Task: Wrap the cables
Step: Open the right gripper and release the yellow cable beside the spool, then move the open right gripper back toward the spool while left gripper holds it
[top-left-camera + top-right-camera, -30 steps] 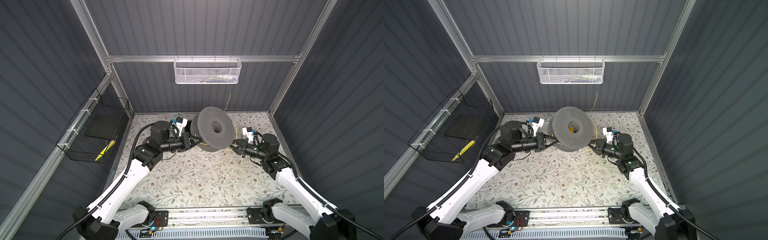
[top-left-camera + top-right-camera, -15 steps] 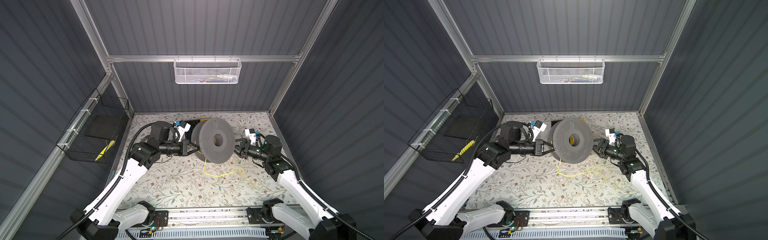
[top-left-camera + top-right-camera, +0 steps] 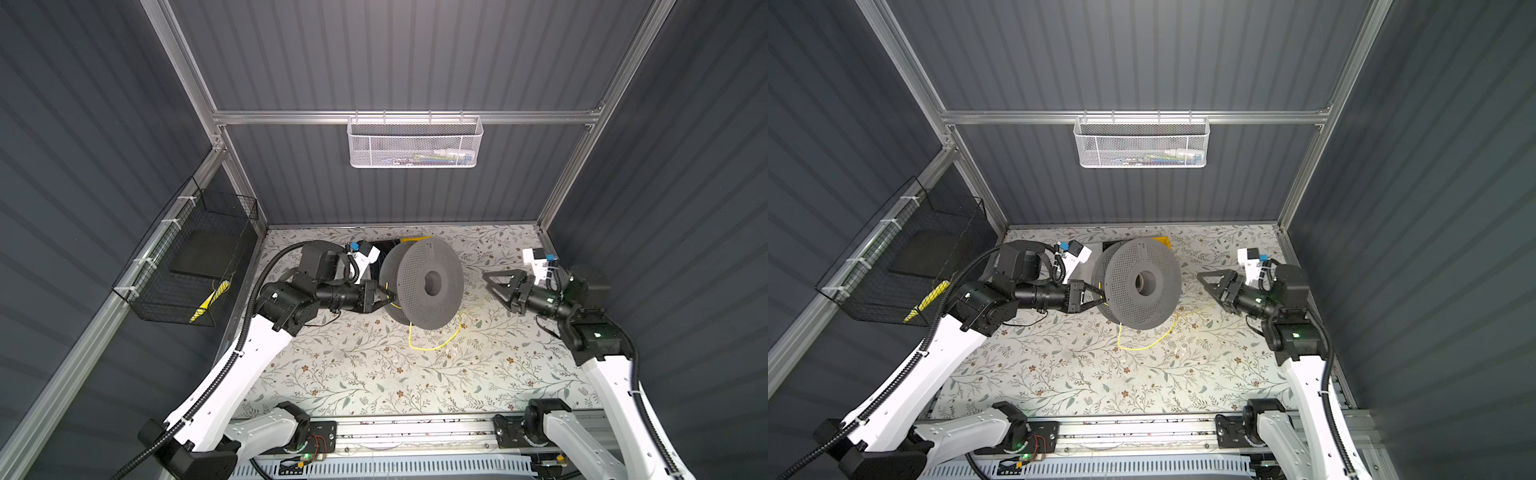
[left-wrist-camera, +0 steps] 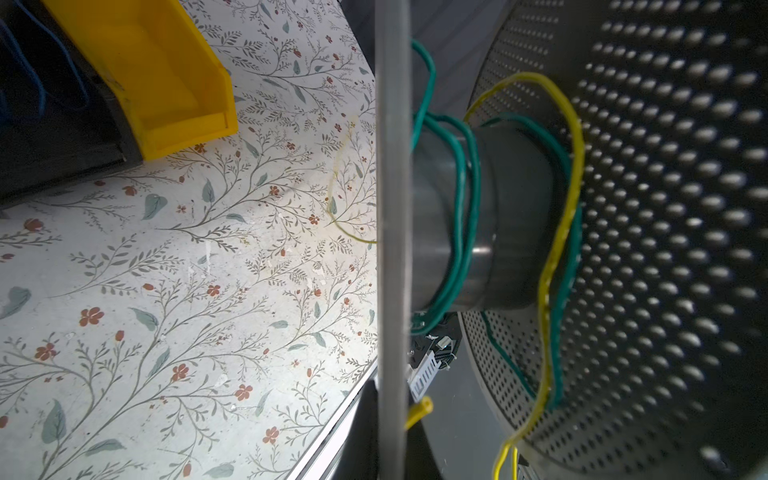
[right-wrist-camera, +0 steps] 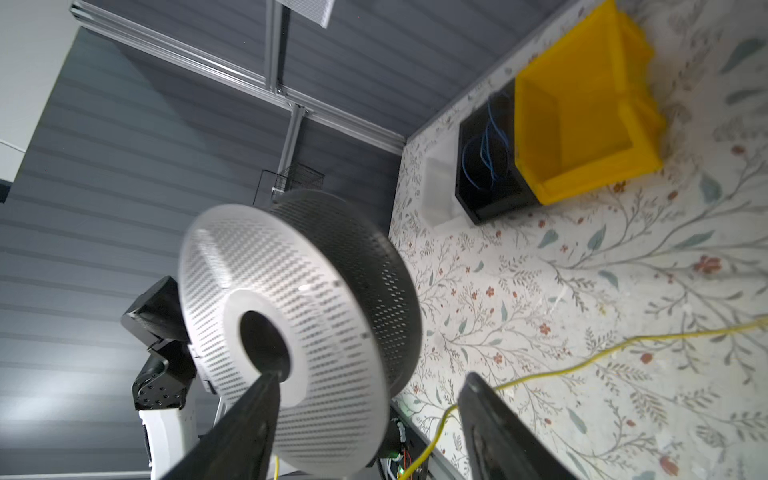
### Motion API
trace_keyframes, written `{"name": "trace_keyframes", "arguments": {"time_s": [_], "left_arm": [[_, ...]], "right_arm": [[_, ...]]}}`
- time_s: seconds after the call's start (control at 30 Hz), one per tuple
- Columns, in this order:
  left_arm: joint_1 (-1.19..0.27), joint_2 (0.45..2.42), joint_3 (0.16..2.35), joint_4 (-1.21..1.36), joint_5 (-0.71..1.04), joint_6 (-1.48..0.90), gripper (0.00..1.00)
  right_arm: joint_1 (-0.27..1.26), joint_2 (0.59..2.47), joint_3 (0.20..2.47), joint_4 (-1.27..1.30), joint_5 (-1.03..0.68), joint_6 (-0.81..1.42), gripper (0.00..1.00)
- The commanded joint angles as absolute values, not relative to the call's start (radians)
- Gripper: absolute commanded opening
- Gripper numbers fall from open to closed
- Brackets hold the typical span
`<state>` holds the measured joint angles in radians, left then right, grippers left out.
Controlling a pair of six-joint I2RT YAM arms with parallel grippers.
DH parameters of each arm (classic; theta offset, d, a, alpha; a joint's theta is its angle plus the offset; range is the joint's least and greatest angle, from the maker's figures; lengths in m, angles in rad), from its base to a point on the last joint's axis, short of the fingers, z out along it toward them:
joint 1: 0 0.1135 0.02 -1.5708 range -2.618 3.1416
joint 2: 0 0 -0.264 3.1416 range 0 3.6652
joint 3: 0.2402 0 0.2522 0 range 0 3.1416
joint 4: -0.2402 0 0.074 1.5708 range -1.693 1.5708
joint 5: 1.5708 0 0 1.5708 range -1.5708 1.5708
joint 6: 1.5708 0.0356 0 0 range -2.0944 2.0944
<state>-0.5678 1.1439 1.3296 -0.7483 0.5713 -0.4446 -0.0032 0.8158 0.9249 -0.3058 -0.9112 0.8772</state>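
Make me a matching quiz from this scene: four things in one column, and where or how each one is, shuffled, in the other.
1 left gripper
2 right gripper
3 yellow cable
4 white mesh basket

A hanging on the back rail
B open, holding nothing
C shut on the rim of the spool
D hanging in a slack loop from the spool

Pairs: 1-C, 2-B, 3-D, 4-A

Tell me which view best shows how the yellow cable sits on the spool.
The left wrist view: it looks inside the spool, where the yellow cable loops loosely around the hub. Both top views show mostly its slack loop hanging below the spool; the right wrist view, one strand hanging in the air.
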Motion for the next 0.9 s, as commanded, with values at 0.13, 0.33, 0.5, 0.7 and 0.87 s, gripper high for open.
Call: {"name": "trace_keyframes", "arguments": {"time_s": [0.13,0.33,0.5,0.7,0.87], "left_arm": [[-0.566,1.126,1.322,-0.654,0.453,-0.45,0.0],[-0.566,1.127,1.297,-0.578,0.452,-0.492,0.0],[-0.566,1.138,1.301,-0.576,0.459,-0.492,0.0],[-0.566,1.146,1.295,-0.555,0.469,-0.497,0.0],[-0.566,1.153,1.308,-0.548,0.468,-0.497,0.0]], "right_arm": [[-0.014,0.772,0.957,-0.442,-0.979,0.86,0.71],[0.043,0.638,0.675,-0.206,-0.972,1.153,0.75],[0.133,0.584,0.617,-0.281,-0.909,1.158,0.83],[0.163,0.602,0.604,-0.259,-0.872,1.164,0.92],[0.164,0.694,0.65,-0.212,-0.889,1.166,0.98]]}}
